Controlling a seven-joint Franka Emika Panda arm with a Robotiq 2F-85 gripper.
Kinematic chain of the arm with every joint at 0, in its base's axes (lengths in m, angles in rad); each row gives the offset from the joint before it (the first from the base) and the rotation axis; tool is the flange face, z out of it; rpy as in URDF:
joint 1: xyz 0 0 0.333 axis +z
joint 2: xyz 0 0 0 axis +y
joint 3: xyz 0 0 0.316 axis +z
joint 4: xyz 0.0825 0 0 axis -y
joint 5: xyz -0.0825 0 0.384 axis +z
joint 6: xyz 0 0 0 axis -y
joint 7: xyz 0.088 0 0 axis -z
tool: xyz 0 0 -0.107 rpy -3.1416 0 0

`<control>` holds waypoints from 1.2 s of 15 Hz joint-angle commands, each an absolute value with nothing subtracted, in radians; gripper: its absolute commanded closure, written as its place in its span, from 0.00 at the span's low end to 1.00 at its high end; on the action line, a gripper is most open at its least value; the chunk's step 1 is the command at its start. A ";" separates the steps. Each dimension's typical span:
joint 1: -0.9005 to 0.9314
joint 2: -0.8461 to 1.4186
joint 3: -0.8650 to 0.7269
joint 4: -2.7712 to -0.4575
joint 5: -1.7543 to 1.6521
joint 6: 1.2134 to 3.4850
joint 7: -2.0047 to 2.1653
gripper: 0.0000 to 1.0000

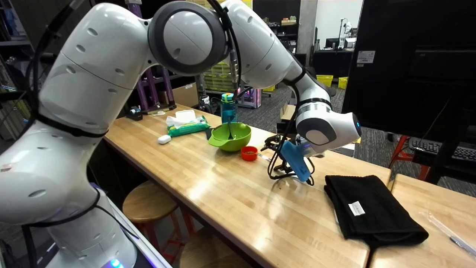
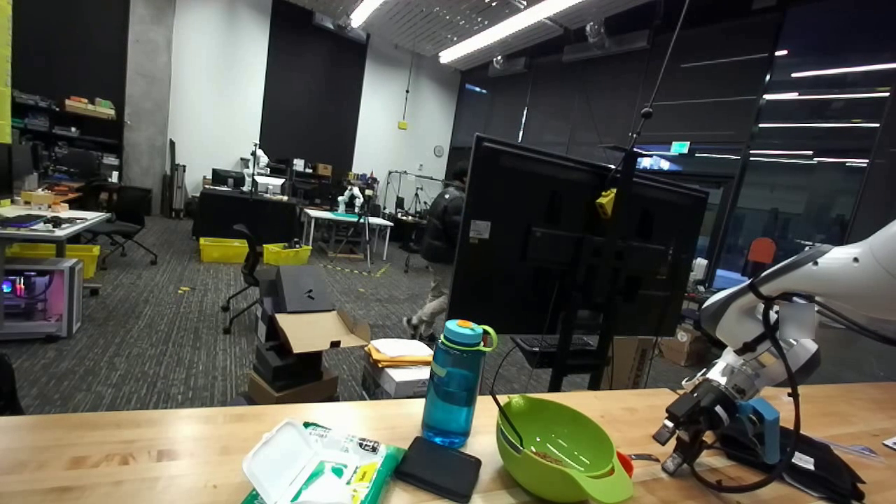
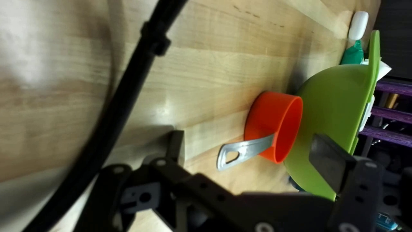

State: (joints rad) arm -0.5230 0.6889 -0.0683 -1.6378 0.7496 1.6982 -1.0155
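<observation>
My gripper (image 3: 252,153) is open and empty, low over the wooden table. In both exterior views its fingers (image 1: 272,159) (image 2: 666,449) tilt down beside the cup's handle. A red measuring cup (image 3: 265,120) stands upright, its metal handle (image 3: 244,150) pointing between my fingers without visible contact. The cup also shows in both exterior views (image 1: 248,154) (image 2: 624,463), with brownish bits inside. A green bowl (image 3: 325,96) with a spout stands right beside the cup. The bowl (image 1: 238,143) (image 2: 542,483) holds a dark utensil (image 1: 230,131) and some reddish-brown bits (image 2: 547,458).
A blue bottle (image 1: 224,111) (image 2: 453,395) stands behind the bowl. A green wipes pack (image 1: 189,128), a black case (image 2: 439,470) and a small white case (image 1: 164,139) lie nearby. A folded black towel (image 1: 375,212) lies near the gripper. A black cable (image 3: 125,93) loops by the wrist.
</observation>
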 commanded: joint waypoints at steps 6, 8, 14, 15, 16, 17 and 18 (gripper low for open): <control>-0.472 0.765 -0.035 -1.547 0.790 1.649 -1.007 0.00; -0.456 0.789 -0.027 -1.514 0.794 1.639 -1.000 0.00; -0.432 0.837 -0.022 -1.428 0.785 1.604 -0.966 0.00; -0.431 0.836 -0.025 -1.421 0.784 1.600 -0.957 0.00; -0.430 0.837 -0.027 -1.415 0.783 1.601 -0.949 0.00; -0.430 0.838 -0.029 -1.408 0.781 1.600 -0.939 0.00; -0.458 0.790 -0.053 -1.515 0.765 1.616 -1.004 0.00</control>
State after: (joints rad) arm -0.4420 0.8122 -0.0295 -1.4484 0.7702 1.6014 -0.9653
